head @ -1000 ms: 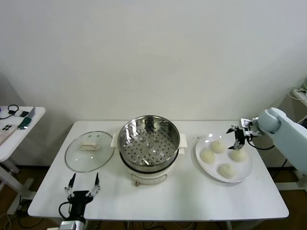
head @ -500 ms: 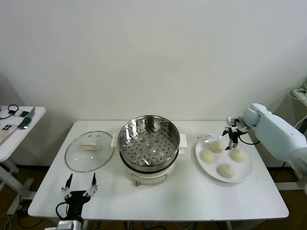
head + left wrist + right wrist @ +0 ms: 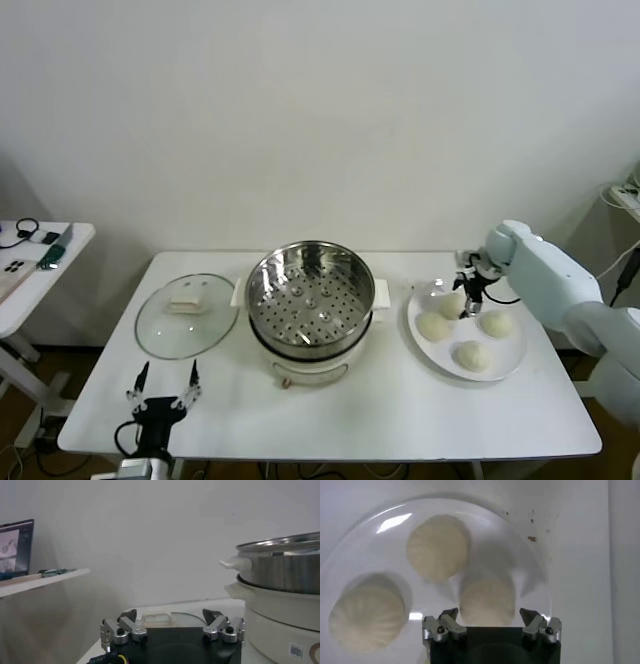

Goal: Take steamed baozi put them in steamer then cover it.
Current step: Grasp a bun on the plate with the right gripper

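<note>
Step 1, pick: right gripper (image 3: 490, 622) spread wide over the far baozi (image 3: 486, 600) on the white plate (image 3: 505, 362), steamer (image 3: 310, 295) empty; next: descend, pinch gently; left gripper (image 3: 161, 388) spread, parked near table's front edge.

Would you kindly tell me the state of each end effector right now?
Left end effector: open, holding nothing, low near the table's front edge.
Right end effector: open, empty, above a baozi on the plate.

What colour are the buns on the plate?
Cream-white buns, clearest in the right wrist view.
</note>
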### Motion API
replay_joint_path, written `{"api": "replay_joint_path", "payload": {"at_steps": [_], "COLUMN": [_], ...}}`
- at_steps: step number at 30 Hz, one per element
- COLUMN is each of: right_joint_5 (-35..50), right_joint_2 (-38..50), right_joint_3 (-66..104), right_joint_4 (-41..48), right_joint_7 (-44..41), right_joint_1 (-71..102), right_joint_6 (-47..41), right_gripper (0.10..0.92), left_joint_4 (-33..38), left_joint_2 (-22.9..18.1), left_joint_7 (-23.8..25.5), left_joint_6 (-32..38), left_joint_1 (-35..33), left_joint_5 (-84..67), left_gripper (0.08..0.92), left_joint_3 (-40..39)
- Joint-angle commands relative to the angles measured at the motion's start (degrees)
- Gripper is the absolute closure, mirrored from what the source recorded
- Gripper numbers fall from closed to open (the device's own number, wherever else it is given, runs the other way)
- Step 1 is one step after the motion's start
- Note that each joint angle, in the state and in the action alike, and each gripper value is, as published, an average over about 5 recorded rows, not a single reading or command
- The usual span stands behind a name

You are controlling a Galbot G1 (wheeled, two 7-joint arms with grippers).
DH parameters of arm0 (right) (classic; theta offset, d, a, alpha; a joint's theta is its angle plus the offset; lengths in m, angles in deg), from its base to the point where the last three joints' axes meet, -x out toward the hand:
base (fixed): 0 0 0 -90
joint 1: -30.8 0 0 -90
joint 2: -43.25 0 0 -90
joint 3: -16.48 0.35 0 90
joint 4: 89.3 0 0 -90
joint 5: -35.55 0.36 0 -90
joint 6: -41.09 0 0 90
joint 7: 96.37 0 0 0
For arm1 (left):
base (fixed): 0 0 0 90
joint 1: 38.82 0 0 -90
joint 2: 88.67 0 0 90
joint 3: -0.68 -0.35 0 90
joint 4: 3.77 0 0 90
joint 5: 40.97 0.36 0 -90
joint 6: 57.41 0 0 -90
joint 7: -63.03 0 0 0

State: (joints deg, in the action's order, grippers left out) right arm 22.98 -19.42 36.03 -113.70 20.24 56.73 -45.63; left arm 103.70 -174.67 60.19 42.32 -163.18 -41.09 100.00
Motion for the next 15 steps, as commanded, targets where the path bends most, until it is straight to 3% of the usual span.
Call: {"api": "replay_joint_path", "payload": {"at_steps": [1, 15], "right_joint_5": [-2.84, -3.27], "right_joint_2": [-2.23, -2.92], "right_joint_3": [2.34, 4.73], "right_joint_4": [3.88, 5.15], "right_joint_7": [-0.26, -0.59], "right_joint_1": [0.16, 0.1], "right_joint_6": [1.27, 2.79], "right_gripper": [0.213, 0.272], "left_joint_4": [-0.01, 0.08], "left_joint_2": [-0.15, -0.34], "left_joint_7": [-0.05, -0.17], "left_joint_6": [0.01, 0.07], "left_joint_1": [-0.05, -0.18], "left_joint_5": [0.09, 0.26], "left_gripper": [0.177, 0.177], "left_joint_3": [0.01, -0.16]}}
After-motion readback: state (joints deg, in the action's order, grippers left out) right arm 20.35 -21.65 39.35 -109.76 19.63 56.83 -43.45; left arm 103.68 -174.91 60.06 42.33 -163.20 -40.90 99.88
